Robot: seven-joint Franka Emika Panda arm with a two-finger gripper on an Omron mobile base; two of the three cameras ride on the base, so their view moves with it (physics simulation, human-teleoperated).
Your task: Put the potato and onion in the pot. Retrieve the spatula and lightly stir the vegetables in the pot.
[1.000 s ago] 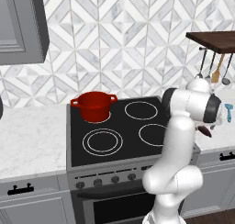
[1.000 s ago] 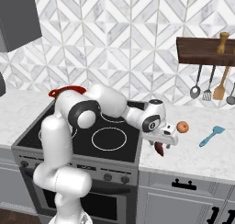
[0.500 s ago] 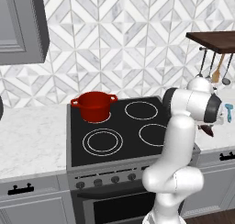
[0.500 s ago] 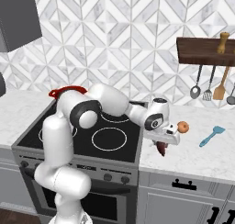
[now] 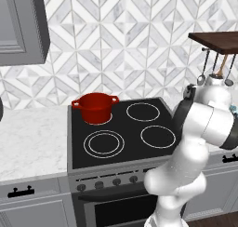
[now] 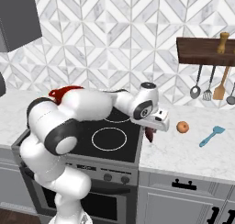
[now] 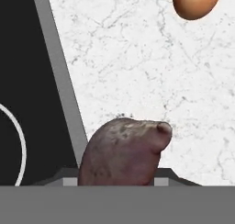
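My jaws look closed around the potato (image 7: 124,152): in the hand view its brownish-purple bulk sits right between the fingertips at the bottom edge, though the tips themselves are hidden behind it, so I judge the grip from how the potato fills that gap. From the right base view the gripper (image 6: 150,133) hangs low over the marble bench (image 6: 193,149), just past the right edge of the stove (image 6: 92,140), with a dark lump under it that I take to be the same potato. I read this as the pick for the first item, with nothing carried to the pot yet. The onion (image 6: 182,127) lies on the bench a little further right, apart from my hand, and the teal spatula (image 6: 212,136) lies beyond that, so both wait within easy reach for the later steps. The red pot (image 5: 95,108) stands on the back-left burner, well apart from the gripper, which means a long swing across the cooktop. I cannot tell whether the potato has left the bench, and the pot's inside is hard to make out.
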